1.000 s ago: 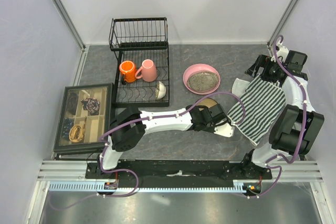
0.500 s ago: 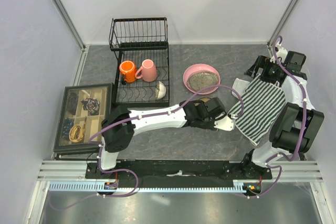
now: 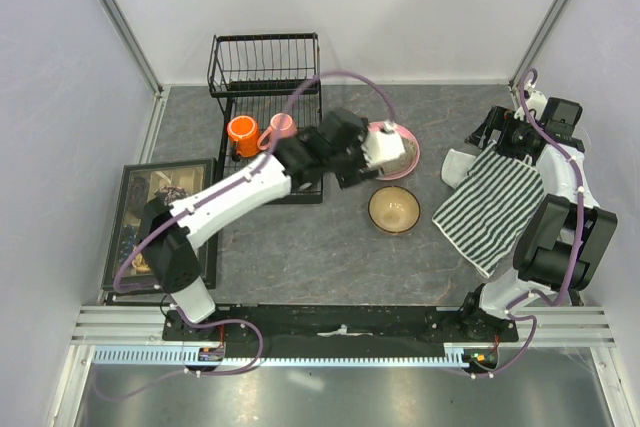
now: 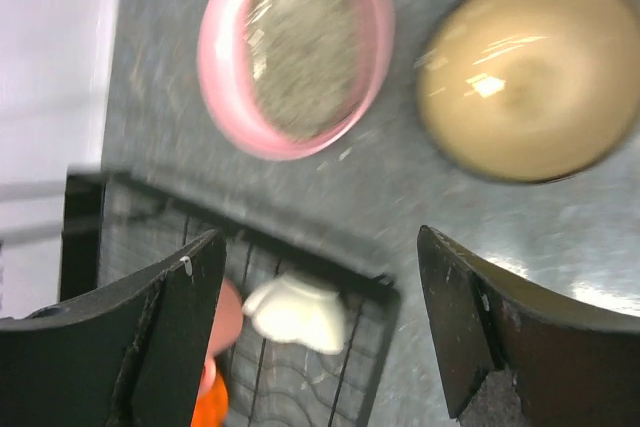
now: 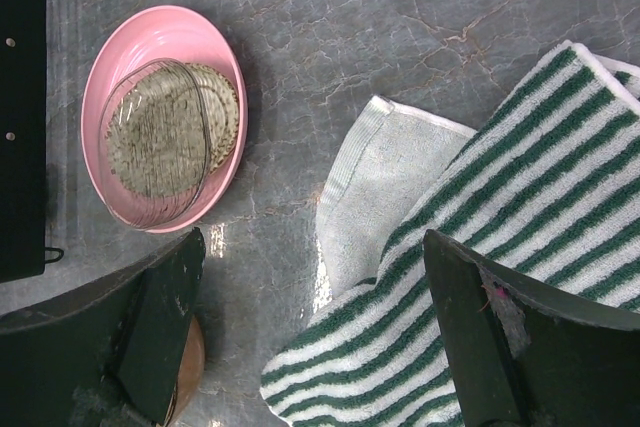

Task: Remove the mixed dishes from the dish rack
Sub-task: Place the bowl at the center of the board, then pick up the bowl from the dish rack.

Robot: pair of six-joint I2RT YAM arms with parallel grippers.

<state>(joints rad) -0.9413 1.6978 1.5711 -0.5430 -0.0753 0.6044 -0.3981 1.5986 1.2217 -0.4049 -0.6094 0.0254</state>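
The small white patterned bowl (image 4: 295, 312) lies tipped just inside a corner of the dish rack (image 3: 262, 75), at 6 o'clock of the pink dish (image 4: 295, 47) in the left wrist view. The orange mug (image 3: 241, 132) and pink mug (image 3: 281, 125) sit deeper in. The tan bowl (image 3: 393, 209) is out on the bench (image 3: 300, 257).

The white bowl is probably glazed ceramic: rigid, light, slick and chippable. Pinching it across the rim looks best.

The left end effector (image 4: 320, 242) and right end effector (image 5: 312, 242) are both spread and empty.

The left wrist view is blurred, and from above the arm hides the white bowl.

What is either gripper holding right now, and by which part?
Nothing. The left gripper and right gripper are both open, with nothing between their fingers.
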